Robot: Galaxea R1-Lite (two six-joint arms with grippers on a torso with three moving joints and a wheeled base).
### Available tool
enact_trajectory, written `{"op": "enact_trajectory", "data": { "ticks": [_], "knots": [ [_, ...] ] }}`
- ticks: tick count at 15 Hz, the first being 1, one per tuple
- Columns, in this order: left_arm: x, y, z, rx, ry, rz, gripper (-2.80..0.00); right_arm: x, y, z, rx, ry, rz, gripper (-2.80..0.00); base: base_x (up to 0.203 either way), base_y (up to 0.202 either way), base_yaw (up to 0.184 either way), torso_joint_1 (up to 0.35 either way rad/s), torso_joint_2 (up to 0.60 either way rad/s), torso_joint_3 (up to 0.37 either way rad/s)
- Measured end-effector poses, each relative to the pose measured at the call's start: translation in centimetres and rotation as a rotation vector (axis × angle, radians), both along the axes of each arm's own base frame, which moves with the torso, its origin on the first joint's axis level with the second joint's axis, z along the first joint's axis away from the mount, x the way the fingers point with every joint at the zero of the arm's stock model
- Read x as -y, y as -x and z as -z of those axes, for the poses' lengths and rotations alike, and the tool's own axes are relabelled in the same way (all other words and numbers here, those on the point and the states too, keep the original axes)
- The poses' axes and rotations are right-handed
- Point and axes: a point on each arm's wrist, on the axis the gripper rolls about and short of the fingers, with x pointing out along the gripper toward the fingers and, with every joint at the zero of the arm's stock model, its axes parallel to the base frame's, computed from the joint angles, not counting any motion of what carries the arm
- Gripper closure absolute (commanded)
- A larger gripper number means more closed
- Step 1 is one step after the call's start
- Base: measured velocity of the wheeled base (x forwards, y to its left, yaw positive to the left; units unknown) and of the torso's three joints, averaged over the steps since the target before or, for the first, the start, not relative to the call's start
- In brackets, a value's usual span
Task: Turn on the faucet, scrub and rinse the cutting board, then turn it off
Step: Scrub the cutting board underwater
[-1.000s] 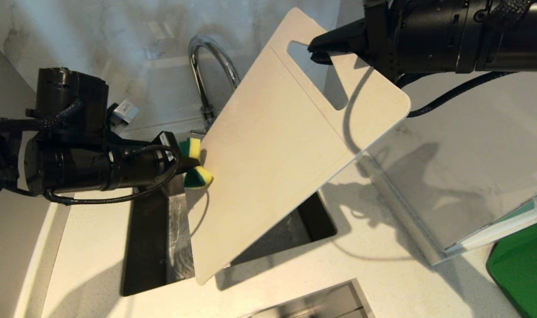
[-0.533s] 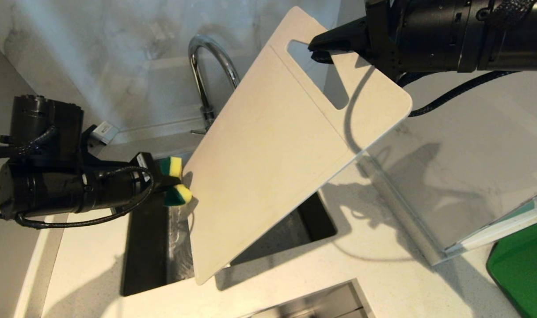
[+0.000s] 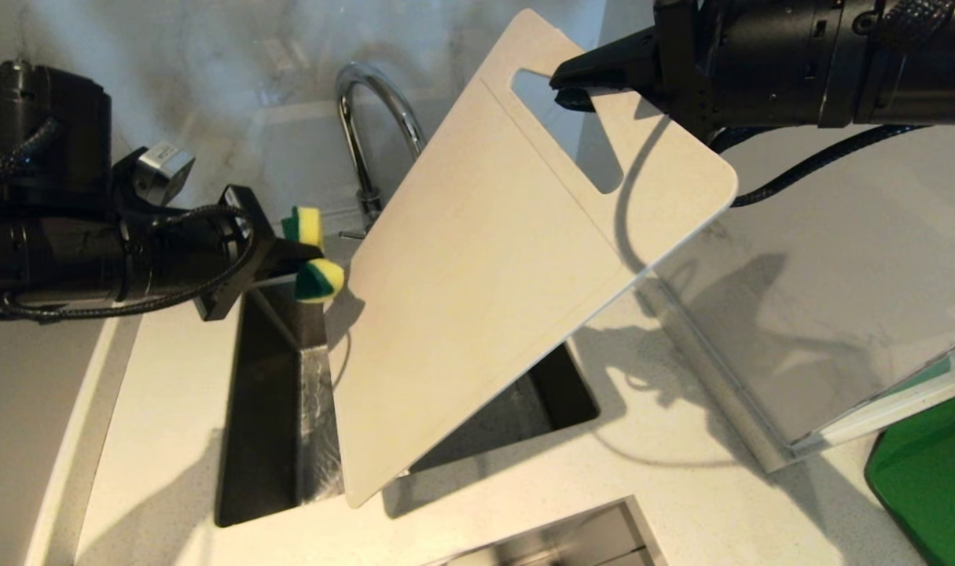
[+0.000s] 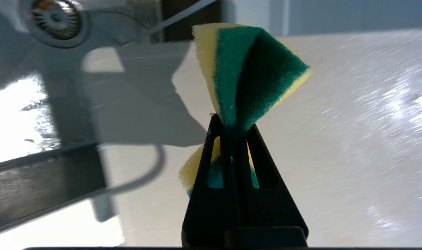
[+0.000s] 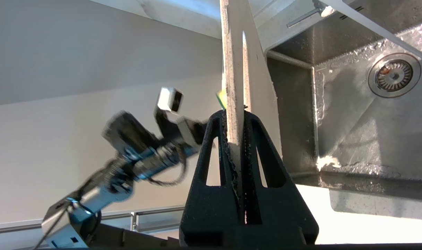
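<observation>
Scrubbing underway, I see my left gripper (image 3: 300, 255) pinching the sponge (image 3: 312, 253) beside the cutting board (image 3: 477, 291), which my right gripper (image 3: 575, 79) clamps; rinsing remains.

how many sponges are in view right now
1. The yellow-and-green sponge is pinched, folded, in the left gripper, just left of the cutting board over the sink. The board could hide others behind it.

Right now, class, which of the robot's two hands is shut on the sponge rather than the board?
The left hand, beside the sink, pinches the yellow-green sponge; the right hand grips the tilted cutting board.
</observation>
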Motion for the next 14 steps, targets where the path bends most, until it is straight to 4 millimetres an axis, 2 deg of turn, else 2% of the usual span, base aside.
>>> {"op": "enact_trajectory", "data": {
  "ticks": [3,5,7,14],
  "knots": [
    [3.0,-1.0,-1.4,-0.034,0.010,0.059,0.00,0.0,0.0,0.0,-0.002,0.001,0.000,0.00,0.000,0.000,0.000,0.000,0.00,0.000],
    [5.0,-1.6,-1.0,-0.051,-0.006,0.092,0.00,0.0,0.0,0.0,0.000,0.000,-0.001,0.00,0.000,0.000,0.000,0.000,0.00,0.000],
    [6.1,-2.3,0.0,-0.076,-0.023,0.103,0.00,0.0,0.0,-0.1,0.003,0.000,0.000,0.00,0.000,0.000,0.000,0.000,0.00,0.000],
    [6.2,-2.5,1.9,-0.125,-0.063,0.103,0.00,0.0,0.0,-0.1,0.004,0.000,-0.001,0.00,0.000,0.000,0.000,0.000,0.00,0.000]
  ]
}}
